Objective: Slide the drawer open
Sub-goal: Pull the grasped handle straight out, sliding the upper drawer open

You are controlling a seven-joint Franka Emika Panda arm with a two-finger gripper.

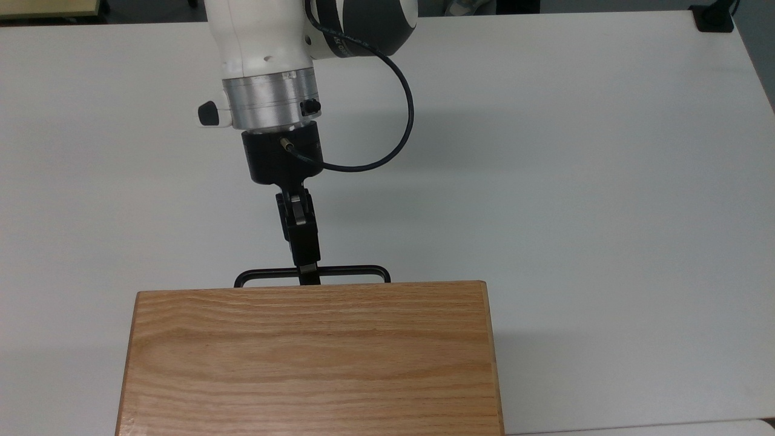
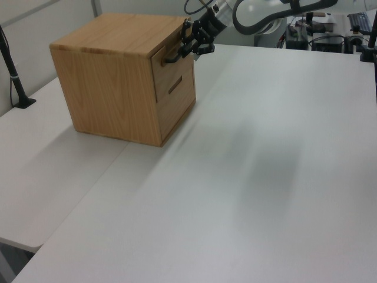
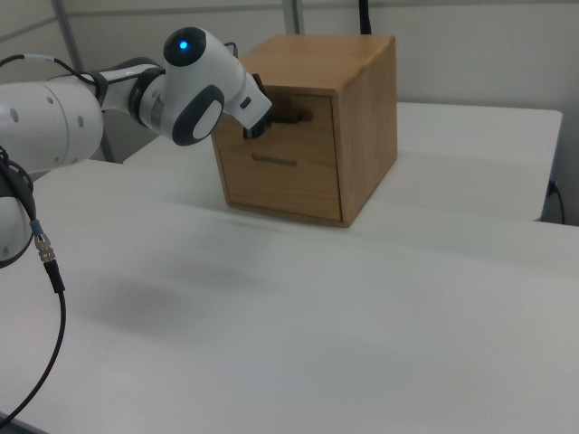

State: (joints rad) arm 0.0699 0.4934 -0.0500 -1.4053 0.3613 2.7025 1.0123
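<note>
The drawer point(image 2: 179, 66) is the upper front of an oak casing point(image 1: 309, 357) and sits flush in it. Its thin black bar handle point(image 1: 351, 270) sticks out from the front toward the arm. My gripper point(image 1: 308, 277) reaches to the handle just left of its middle in the top view. In the left view the gripper point(image 2: 187, 48) is closed on the handle point(image 2: 172, 58), one finger above the bar and one below. In the right view the white arm point(image 3: 194, 86) covers the left end of the handle point(image 3: 294, 116) on the drawer point(image 3: 312, 134).
The casing stands on a wide white table point(image 1: 575, 181), near the top view's bottom edge. A lower drawer front point(image 2: 177, 94) has a small pull. A black cable point(image 1: 402, 121) loops from the wrist. A black post point(image 2: 12, 65) stands at the left view's left.
</note>
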